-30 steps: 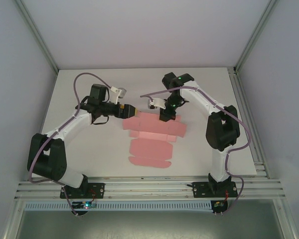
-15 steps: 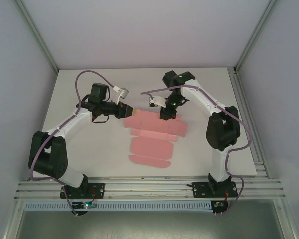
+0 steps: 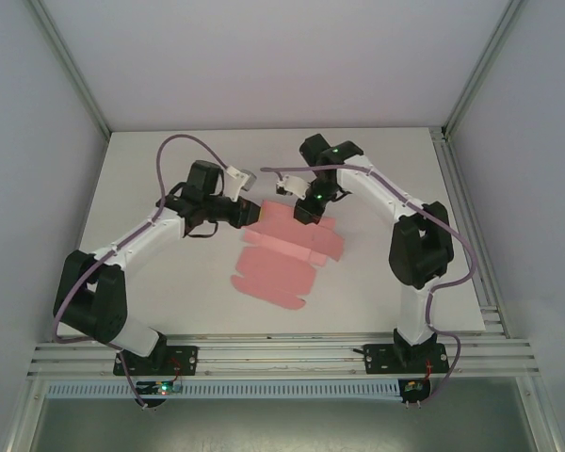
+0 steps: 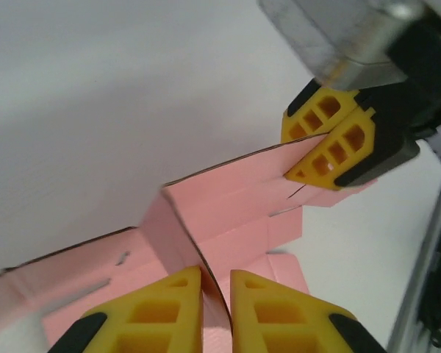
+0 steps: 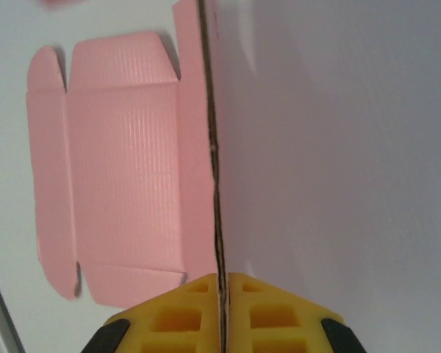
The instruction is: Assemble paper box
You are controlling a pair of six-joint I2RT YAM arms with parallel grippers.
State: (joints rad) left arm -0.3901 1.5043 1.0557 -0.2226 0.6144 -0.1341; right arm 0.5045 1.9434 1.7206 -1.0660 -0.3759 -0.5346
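The left gripper point(image 4: 215, 283) is not quite closed on the paper box point(image 3: 281, 259); its two yellow, ribbed plastic fingers point(image 4: 165, 309) flank a flap that stands up between them, the thin card showing a dark cut edge; the right gripper point(image 5: 222, 294) is closed tight on the sheet, its yellow fingertips meeting on the card's edge, which runs straight away from them as a fine brown line; in the left wrist view the right gripper grips the far rim of the same panel, just beyond the raised flap; from above, both grippers meet the sheet along its far edge, left and right, close together; the box is an unfolded pink sheet, matte and faintly ribbed, creased into rectangular panels with rounded tabs and small slits; its near part spreads toward the arm bases on the smooth white table point(image 3: 160, 282), roughly mid-table between the two arms.
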